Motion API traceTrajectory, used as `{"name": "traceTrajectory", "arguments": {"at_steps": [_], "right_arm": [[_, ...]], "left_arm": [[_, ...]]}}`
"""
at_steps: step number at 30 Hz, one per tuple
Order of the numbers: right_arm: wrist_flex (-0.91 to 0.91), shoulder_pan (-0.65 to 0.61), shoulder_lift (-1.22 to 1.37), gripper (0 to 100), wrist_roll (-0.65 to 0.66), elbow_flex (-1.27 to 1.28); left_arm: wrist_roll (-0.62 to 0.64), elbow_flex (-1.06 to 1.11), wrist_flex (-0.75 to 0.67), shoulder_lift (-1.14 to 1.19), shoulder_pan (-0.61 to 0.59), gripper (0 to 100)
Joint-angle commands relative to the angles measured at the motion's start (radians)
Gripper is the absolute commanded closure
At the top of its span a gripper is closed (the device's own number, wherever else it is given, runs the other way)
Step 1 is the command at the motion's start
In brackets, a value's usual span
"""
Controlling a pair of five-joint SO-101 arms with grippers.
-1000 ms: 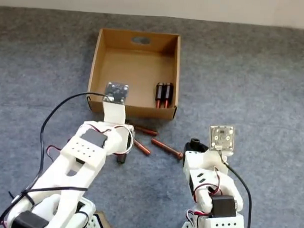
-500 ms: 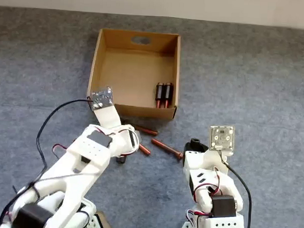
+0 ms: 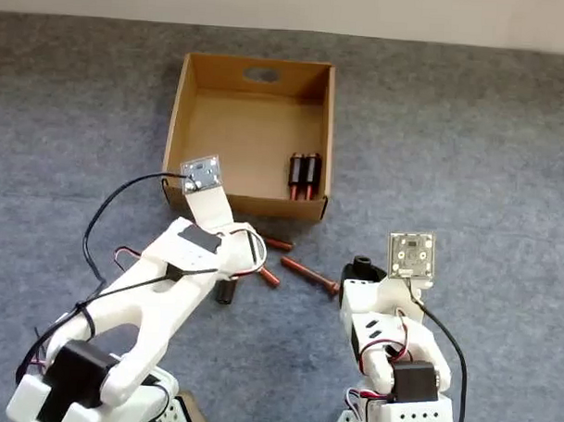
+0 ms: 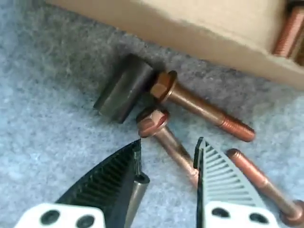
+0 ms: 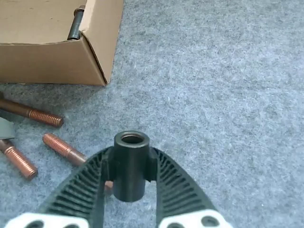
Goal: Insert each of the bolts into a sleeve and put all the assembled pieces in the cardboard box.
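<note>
Since a second ago, my white left arm (image 3: 168, 300) has swayed aside and back, stretching further over the loose bolts; the right arm is unchanged. My left claw (image 4: 168, 141) is released and straddles a copper-coloured hex-head bolt (image 4: 172, 151) lying on the grey carpeted tabletop (image 3: 470, 134). Its long axis runs aslant between the jaws, with the head just past the fingertips toward the brown cardboard box (image 3: 250, 207). My right claw (image 5: 129, 154) is clenched on an upright black cylindrical sleeve (image 5: 129, 166), well apart. I judge the left arm the nearer to this bolt.
</note>
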Motion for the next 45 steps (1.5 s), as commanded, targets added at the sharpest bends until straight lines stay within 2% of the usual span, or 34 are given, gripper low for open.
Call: {"name": "traceTrajectory", "arguments": {"at_steps": [1, 6, 10, 17, 19, 24, 29, 33, 35, 45], "right_arm": [[0.002, -0.007, -0.005, 99.2, -0.006, -0.004], [0.002, -0.007, -0.005, 99.2, -0.006, -0.004], [0.002, -0.007, -0.005, 99.2, -0.006, -0.004], [0.002, -0.007, -0.005, 99.2, -0.006, -0.004], [0.002, -0.007, -0.005, 99.2, -0.006, -0.004], [0.002, -0.007, -0.005, 99.2, -0.006, -0.004], [0.002, -0.007, -0.005, 99.2, -0.006, -0.004], [0.002, -0.007, -0.005, 99.2, -0.006, -0.004], [0.002, -0.007, -0.005, 99.2, -0.006, -0.004], [0.002, -0.007, -0.005, 99.2, -0.006, -0.004]], "left_arm": [[0.000, -0.036, -0.014, -0.001, 0.007, 81], [0.000, -0.035, -0.014, 0.001, 0.013, 91], [0.000, -0.022, -0.014, 0.001, 0.016, 88], [-0.005, -0.001, -0.014, 0.001, 0.090, 87], [-0.003, -0.002, -0.017, 0.001, 0.074, 87], [0.003, 0.024, -0.135, 0.041, -0.002, 88], [-0.005, -0.028, -0.118, 0.085, -0.002, 92], [-0.147, -0.036, -0.115, 0.084, 0.001, 99], [-0.192, -0.035, -0.115, 0.084, 0.021, 99], [-0.221, -0.038, -0.061, 0.073, 0.131, 99]]}}
